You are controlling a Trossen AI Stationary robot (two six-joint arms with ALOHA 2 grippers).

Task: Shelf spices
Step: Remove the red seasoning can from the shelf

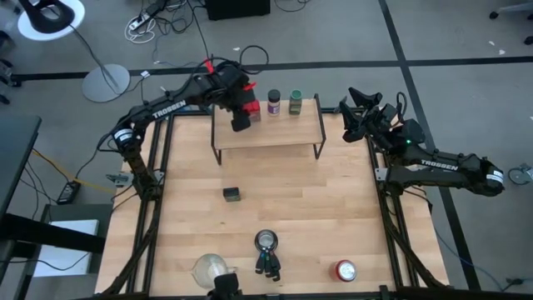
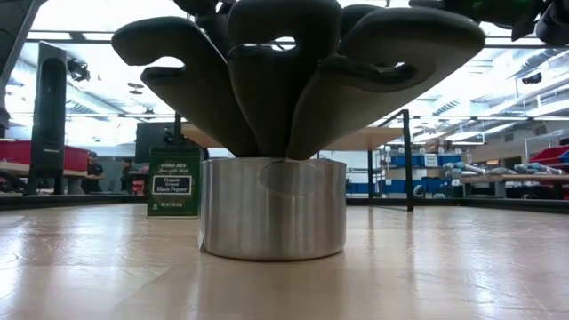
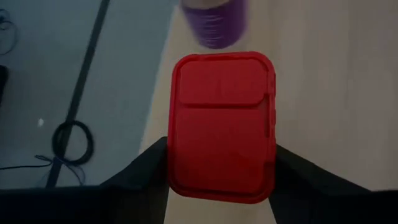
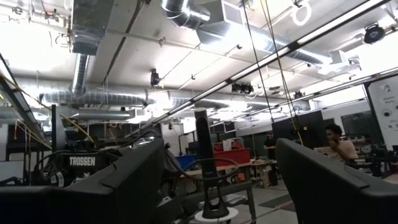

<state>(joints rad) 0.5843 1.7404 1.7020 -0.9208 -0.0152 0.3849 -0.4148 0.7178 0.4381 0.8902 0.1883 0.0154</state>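
Note:
My left gripper (image 1: 247, 107) is over the shelf (image 1: 283, 132), shut on the red square tin (image 3: 222, 124), whose lid faces the wrist camera. The purple-labelled jar (image 1: 273, 102) and the green jar (image 1: 295, 102) stand on the shelf's board near its far edge, just right of the tin. The dark olive tin (image 1: 232, 194) stands upright on the tabletop in front of the shelf, and its label (image 2: 173, 182) shows in the low view. My right gripper (image 1: 356, 112) waits open at the table's far right corner, its fingers (image 4: 124, 186) aimed at the ceiling. My left gripper pinches the red tin between its two fingers (image 3: 146, 171), one on each long side wall (image 3: 171, 162), just below the lid. The fingers come from above, pointing down. The tin stays upright over the shelf board; whether its base rests on the board I cannot tell.
A metal cylinder with a dark clawed top (image 2: 273, 207) stands near the table's near edge (image 1: 266, 242). A clear glass cup (image 1: 210, 268) and a round red can (image 1: 346, 270) with a silver top also sit near that edge. Bare board lies on the shelf's near half (image 1: 266, 137).

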